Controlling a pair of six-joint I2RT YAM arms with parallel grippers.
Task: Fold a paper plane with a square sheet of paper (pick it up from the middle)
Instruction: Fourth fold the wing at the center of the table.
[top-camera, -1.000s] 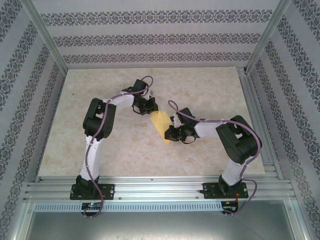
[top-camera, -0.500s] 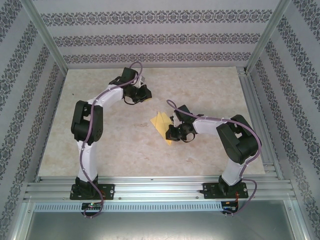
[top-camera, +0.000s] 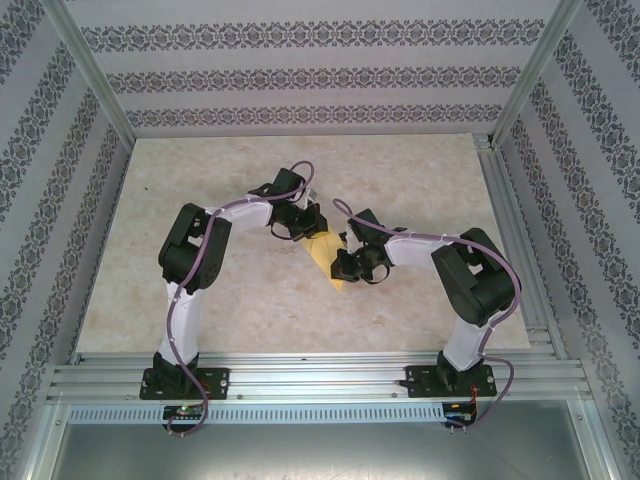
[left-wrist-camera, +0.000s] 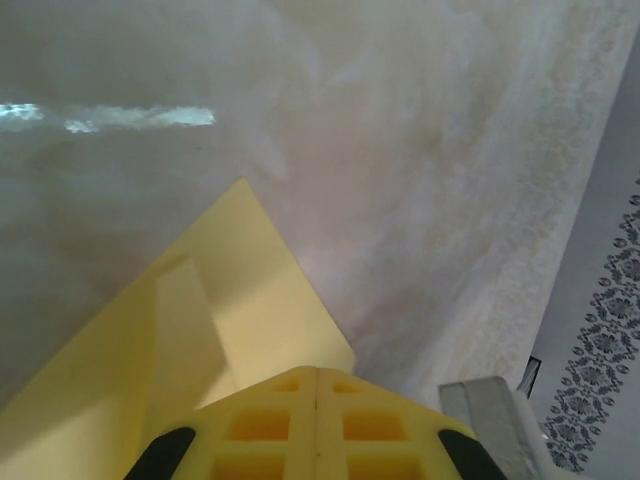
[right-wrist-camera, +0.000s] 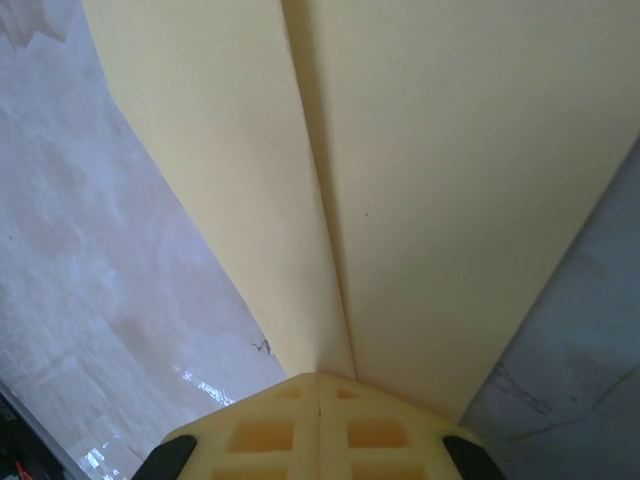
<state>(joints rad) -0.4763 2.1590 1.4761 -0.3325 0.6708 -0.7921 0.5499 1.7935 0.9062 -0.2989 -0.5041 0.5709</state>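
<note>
Two arms work over one beige table (top-camera: 430, 180), and between them lies one sheet of paper (top-camera: 323, 254), pale yellow and already folded into a narrow shape. In the top view it sits just at 3 o'clock from the table's middle, with its long side running from 11 o'clock to 5 o'clock. The left gripper (top-camera: 310, 232) is at the 11 o'clock end and the right gripper (top-camera: 342, 272) at the 5 o'clock end. Each one covers a part of the sheet, so the full outline is hidden from above. Two purple cables (top-camera: 180, 300) are there, one along each arm.

In the left wrist view the left gripper (left-wrist-camera: 317, 372) has its two yellow fingers pressed together with no gap. The sheet of paper (left-wrist-camera: 190, 330) spreads from their tips toward 11 o'clock and ends in one sharp point, with one folded flap (left-wrist-camera: 185, 310) on top. Whether any paper is pinched between these fingers, I cannot tell. One grey-white object (left-wrist-camera: 488, 425) at 5 o'clock is cut off by the frame edge, and I cannot make out what it is.

In the right wrist view the right gripper (right-wrist-camera: 320, 378) is also fully closed. One straight centre crease (right-wrist-camera: 318, 230) runs from 12 o'clock down into the seam between its fingers, so it grips the sheet of paper (right-wrist-camera: 440, 170) there. The top edge of the frame cuts off the far end of the sheet.
</note>
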